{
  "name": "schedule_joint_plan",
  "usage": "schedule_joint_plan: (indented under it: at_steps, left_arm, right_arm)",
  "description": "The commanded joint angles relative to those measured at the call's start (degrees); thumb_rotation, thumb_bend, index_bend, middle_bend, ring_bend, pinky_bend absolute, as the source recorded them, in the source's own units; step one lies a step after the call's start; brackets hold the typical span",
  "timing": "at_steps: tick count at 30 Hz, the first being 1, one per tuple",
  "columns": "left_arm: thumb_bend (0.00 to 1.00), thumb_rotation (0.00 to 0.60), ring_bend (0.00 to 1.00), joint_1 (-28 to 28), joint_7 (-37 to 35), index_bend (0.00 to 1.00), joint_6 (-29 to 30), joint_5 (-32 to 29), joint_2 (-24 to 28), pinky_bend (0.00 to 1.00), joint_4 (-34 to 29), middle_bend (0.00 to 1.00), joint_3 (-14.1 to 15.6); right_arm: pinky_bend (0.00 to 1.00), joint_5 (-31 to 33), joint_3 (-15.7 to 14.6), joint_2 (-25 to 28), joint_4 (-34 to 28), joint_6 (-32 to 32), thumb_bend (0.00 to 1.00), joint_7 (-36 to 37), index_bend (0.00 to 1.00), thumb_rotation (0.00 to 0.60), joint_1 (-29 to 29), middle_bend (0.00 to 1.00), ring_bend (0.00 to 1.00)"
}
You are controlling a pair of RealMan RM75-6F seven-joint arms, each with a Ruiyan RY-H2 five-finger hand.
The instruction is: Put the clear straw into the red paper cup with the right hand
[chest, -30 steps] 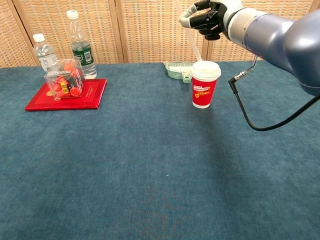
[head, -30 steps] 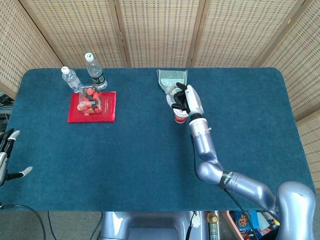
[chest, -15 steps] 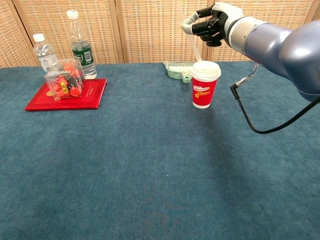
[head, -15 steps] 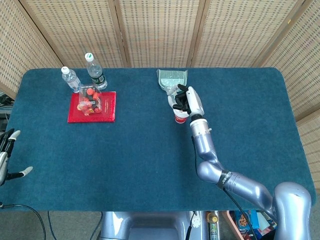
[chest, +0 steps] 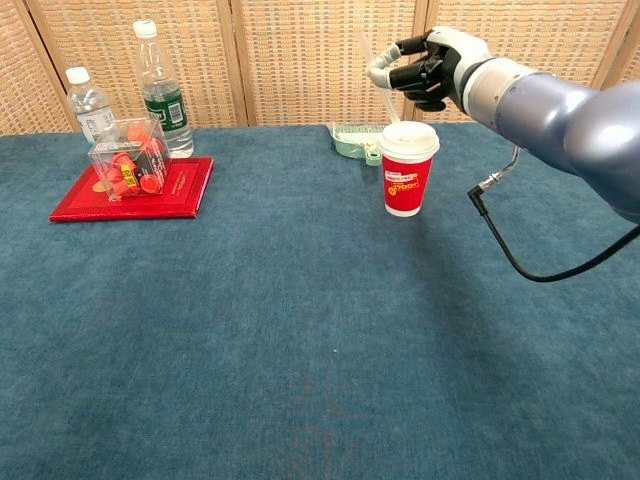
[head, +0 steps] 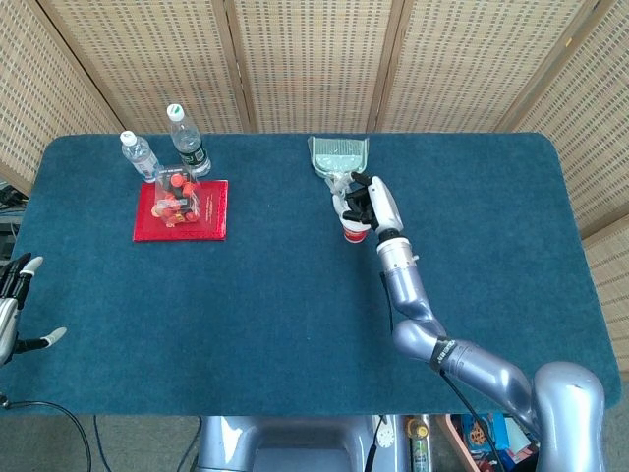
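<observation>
The thin clear plastic straw (chest: 386,100) is nearly see-through against the wicker screen; it runs tilted from the fingers of the right hand (chest: 425,72) down to the white lid of the red paper cup (chest: 407,169), its lower end meeting the lid top. The cup stands upright on the blue cloth-covered desk (head: 295,295), right of the middle and nearer the far edge than the near one. The right hand's fingers are curled together, pinching the straw's upper part directly above the cup. In the head view this hand (head: 369,203) covers most of the cup (head: 355,232).

Just behind the cup, close to the far edge, lies a pale green plastic dustpan (head: 339,155). Toward the far left corner a flat red book (head: 182,210) carries a clear plastic box of orange-red pieces (chest: 127,156), with two clear water bottles (head: 140,155) (head: 187,140) standing behind it. The whole near half of the desk is bare cloth, as is the right end beyond the arm. The left hand (head: 18,310) hangs off the left edge, fingers spread, holding nothing.

Compared with a second ago, the right hand has come lower and slightly rightward over the cup, and the straw has gone down with it, reaching the lid
</observation>
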Motion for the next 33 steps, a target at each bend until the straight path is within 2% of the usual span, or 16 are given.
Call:
schedule_joint_plan:
  at_steps: [1,12,23,25,27,29,33]
  left_arm:
    - [0.00,0.600,0.00,0.0,0.1,0.00,0.0,0.0,0.0,0.00,0.0,0.00,0.0]
    - [0.00,0.600,0.00,-0.2,0.5,0.00,-0.5,-0.1,-0.1,0.00,-0.1,0.00,0.1]
    - [0.00,0.600,0.00,-0.3,0.4,0.00,-0.7,0.1,0.0,0.00,-0.3,0.00,0.3]
    - [0.00,0.600,0.00,-0.3,0.4,0.00,-0.6,0.2,0.0,0.00,-0.3,0.00,0.3]
    - [0.00,0.600,0.00,-0.3,0.3,0.00,-0.5,0.3,0.0,0.00,-0.3,0.00,0.4]
    - [0.00,0.600,0.00,-0.2,0.2,0.00,-0.4,0.5,0.1,0.00,-0.3,0.00,0.4]
    - [0.00,0.600,0.00,-0.1,0.0,0.00,0.0,0.7,0.2,0.00,-0.4,0.00,0.5]
  right_arm:
    - [1.00,-1.8,-0.9,-0.4,1.8,-0.8,0.61,1.7,0.71,0.600,-0.3,1.00,0.97]
    - [1.00,-5.5,-2.7,-2.0,7.7,-2.5,0.61,5.2,0.71,0.600,-0.5,1.00,0.97]
    - [1.00,-9.6,-4.6,-1.7,9.1,-3.3,0.61,8.9,0.71,0.600,-1.4,0.99,0.96]
    - [1.00,-10.8,-5.2,-1.2,8.8,-3.3,0.54,9.6,0.71,0.600,-1.6,0.96,0.93]
    - [1.00,-11.8,-5.6,-1.0,8.9,-2.8,0.35,9.7,0.70,0.600,-1.7,0.91,0.90]
    - [1.00,-12.5,-6.0,-1.0,9.2,-2.1,0.24,9.5,0.67,0.600,-1.8,0.89,0.89]
    - [1.00,-12.9,-6.1,-0.8,9.2,-1.6,0.17,9.3,0.58,0.600,-1.9,0.88,0.89]
